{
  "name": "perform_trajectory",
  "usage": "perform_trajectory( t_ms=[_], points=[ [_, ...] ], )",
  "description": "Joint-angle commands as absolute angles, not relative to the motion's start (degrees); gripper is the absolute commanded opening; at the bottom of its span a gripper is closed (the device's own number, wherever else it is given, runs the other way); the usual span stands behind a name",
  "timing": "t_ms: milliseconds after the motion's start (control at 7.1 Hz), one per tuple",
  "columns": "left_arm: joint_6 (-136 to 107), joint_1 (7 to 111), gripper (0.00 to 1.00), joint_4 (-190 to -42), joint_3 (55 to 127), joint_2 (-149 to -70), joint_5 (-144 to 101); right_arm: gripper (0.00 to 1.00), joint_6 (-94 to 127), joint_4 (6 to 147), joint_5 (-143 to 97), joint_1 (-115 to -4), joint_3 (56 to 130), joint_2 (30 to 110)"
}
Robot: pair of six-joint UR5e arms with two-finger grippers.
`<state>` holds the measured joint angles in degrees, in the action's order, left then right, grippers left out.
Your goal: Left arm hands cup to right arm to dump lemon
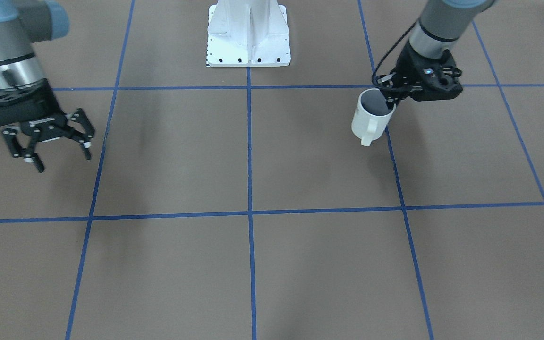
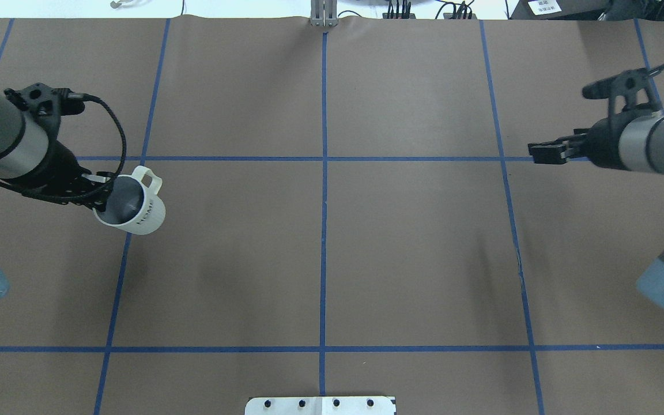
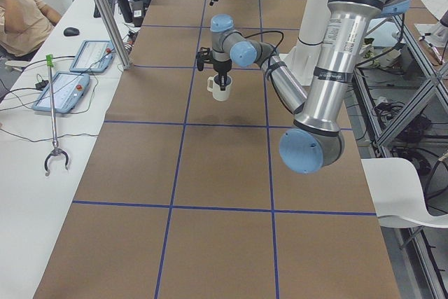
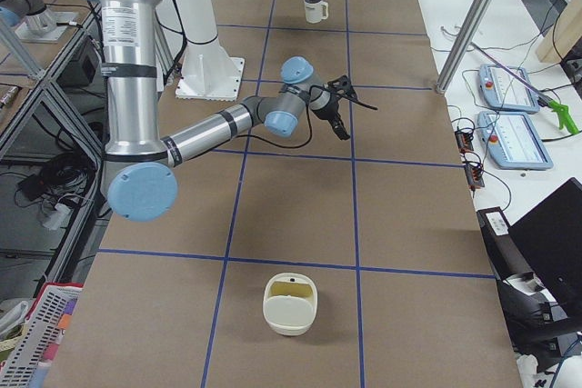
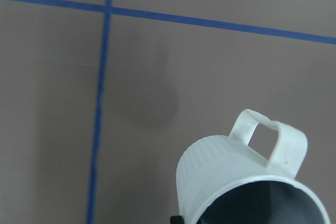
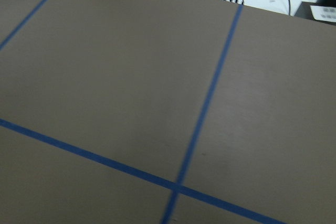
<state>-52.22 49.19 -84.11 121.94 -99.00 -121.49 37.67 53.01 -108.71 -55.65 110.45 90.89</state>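
My left gripper (image 1: 389,101) is shut on the rim of the off-white cup (image 1: 370,118) and holds it a little above the table, slightly tilted, handle toward the table's far side. From overhead the cup (image 2: 136,207) shows a grey inside and black lettering, with the left gripper (image 2: 100,193) at its rim. The left wrist view has the cup (image 5: 231,171) at bottom right. The lemon is hidden. My right gripper (image 1: 61,157) hangs open and empty over the other end of the table, seen side-on from overhead (image 2: 540,153).
Blue tape lines grid the brown table. The robot's white base (image 1: 248,40) stands at the robot's edge. A cream-coloured container (image 4: 291,303) sits near the table's right end. Pendants lie on a side table.
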Motion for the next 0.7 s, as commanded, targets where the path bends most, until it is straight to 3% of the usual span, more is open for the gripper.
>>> perform_trajectory(
  t_ms=[0, 282, 564],
  points=[
    [-37.69, 54.99, 0.0, -91.63, 119.81, -88.28, -121.73, 1.0, 16.2, 54.48, -127.31, -74.47, 105.15, 96.83],
    [-25.46, 62.97, 0.0, -96.04, 109.56, -87.72, -128.81, 1.0, 1.73, 68.31, -131.9, -82.22, 104.76, 98.0],
    [-23.2, 63.9, 0.0, -96.68, 103.3, -89.11, -129.11, 1.0, -0.88, 74.17, -136.31, -84.98, 104.94, 98.52]
  ],
)
